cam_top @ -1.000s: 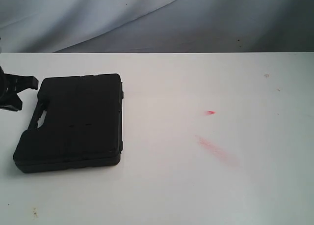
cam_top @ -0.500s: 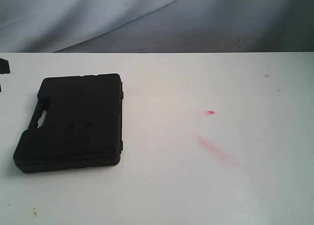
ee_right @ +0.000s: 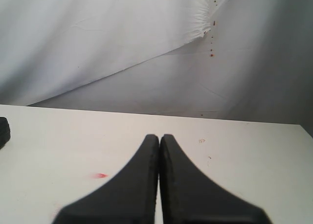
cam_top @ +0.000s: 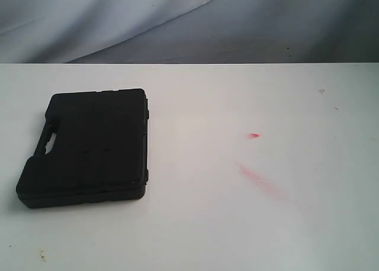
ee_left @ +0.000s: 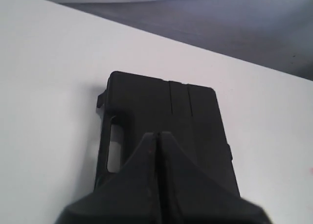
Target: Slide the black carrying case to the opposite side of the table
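The black carrying case (cam_top: pixel 89 147) lies flat on the left part of the white table (cam_top: pixel 237 223), its handle slot toward the left edge. Neither arm shows in the exterior view. In the left wrist view my left gripper (ee_left: pixel 157 135) is shut and empty, held high and back from the case (ee_left: pixel 190 121), pointing toward it. My right gripper (ee_right: pixel 159 136) is shut with nothing in it, over bare table (ee_right: pixel 254 155), and one corner of the case (ee_right: pixel 3 131) shows at that view's edge.
A small red mark (cam_top: pixel 254 135) and a longer red smear (cam_top: pixel 260 181) lie right of the table's middle. Grey draped cloth (cam_top: pixel 177 22) hangs behind the far table edge. Small specks (cam_top: pixel 321 92) dot the far right.
The left gripper, seen at the left edge beside the case a second ago, has drawn back out of the exterior view. The case has not moved.
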Available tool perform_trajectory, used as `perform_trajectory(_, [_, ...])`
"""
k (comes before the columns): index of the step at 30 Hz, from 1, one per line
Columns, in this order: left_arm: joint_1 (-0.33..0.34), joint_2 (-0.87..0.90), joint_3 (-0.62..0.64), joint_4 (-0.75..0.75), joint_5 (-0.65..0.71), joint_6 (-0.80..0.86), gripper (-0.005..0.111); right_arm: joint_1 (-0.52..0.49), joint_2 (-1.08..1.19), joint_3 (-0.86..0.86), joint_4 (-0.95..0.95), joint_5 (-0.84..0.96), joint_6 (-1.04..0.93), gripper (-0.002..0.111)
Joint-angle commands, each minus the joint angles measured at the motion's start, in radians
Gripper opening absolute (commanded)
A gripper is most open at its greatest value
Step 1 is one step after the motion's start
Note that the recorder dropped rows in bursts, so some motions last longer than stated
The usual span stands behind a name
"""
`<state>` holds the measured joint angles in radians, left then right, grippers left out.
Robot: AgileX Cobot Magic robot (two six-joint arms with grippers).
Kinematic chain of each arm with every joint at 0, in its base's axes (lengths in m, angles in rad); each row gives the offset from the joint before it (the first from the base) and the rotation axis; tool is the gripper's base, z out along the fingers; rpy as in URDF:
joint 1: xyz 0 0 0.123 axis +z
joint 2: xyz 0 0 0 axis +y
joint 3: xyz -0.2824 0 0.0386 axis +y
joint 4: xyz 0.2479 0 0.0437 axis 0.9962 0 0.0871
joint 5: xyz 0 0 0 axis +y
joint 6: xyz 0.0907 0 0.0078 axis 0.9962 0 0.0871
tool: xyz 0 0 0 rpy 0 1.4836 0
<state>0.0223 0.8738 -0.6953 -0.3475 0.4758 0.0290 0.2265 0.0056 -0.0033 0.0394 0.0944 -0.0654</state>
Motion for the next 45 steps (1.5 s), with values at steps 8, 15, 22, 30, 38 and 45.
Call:
perform_trajectory(8, [0.001, -0.146, 0.008, -0.014, 0.088, 0.003, 0.0, -0.006, -0.006, 0.003, -0.001, -0.002, -0.002, 0.0])
perform_trajectory(15, [0.001, -0.227, 0.008, -0.014, 0.15, 0.033, 0.0, -0.006, -0.006, 0.003, -0.001, -0.002, -0.002, 0.0])
perform_trajectory(22, [0.001, -0.372, 0.142, 0.001, 0.072, 0.081, 0.0, -0.006, -0.006, 0.003, -0.001, -0.002, -0.002, 0.0])
perform_trajectory(30, [0.001, -0.58, 0.35, 0.095, -0.077, 0.061, 0.0, -0.006, -0.006, 0.003, -0.001, -0.002, -0.002, 0.0])
perform_trajectory(38, [0.001, -0.776, 0.515, 0.143, -0.165, 0.02, 0.0, -0.006, -0.006, 0.003, -0.001, -0.002, -0.002, 0.0])
perform_trajectory(45, [0.001, -0.859, 0.601, 0.221, -0.248, -0.114, 0.0, -0.006, -0.006, 0.003, -0.001, -0.002, -0.002, 0.0])
